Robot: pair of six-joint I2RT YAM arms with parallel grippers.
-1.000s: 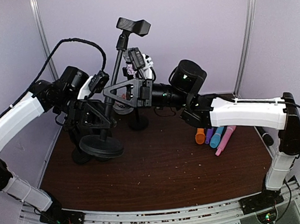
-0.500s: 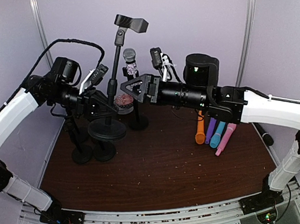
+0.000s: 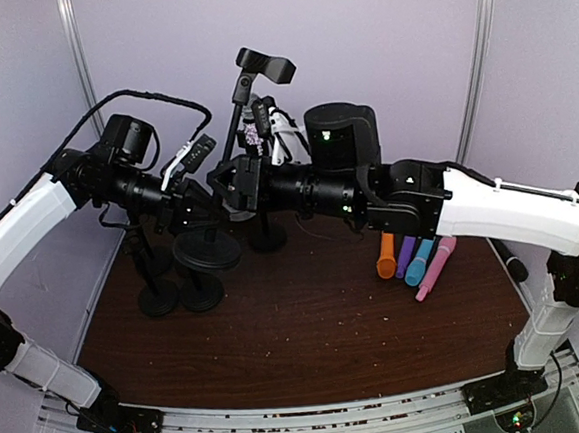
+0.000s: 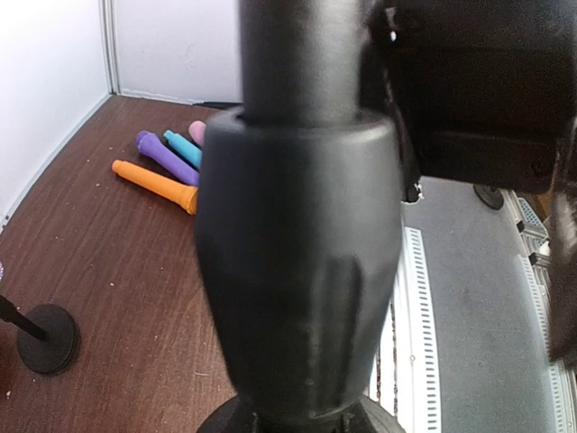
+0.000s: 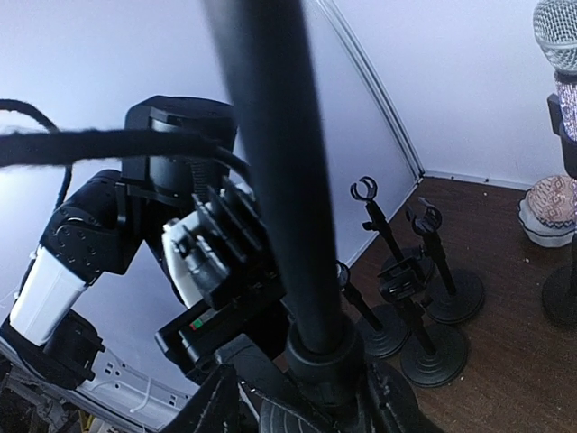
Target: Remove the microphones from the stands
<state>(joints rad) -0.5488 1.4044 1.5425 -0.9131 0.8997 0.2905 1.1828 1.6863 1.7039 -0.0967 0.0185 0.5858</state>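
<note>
Right wrist view: microphone (image 5: 559,32) sits upright in its short stand (image 5: 563,296) at the back of the counter (image 3: 308,325), long axis vertical, off to the right of my right fingers (image 3: 230,178) and clear of them. Those fingers are part open and straddle the tall stand (image 5: 270,135); can't tell if they clamp it. My left fingers (image 3: 190,202) are closed tight on that same pole, its base off the counter. Its top clip (image 3: 266,66) is empty. Right arm is nearer the mic, but I reckon the reach is for the pole.
</note>
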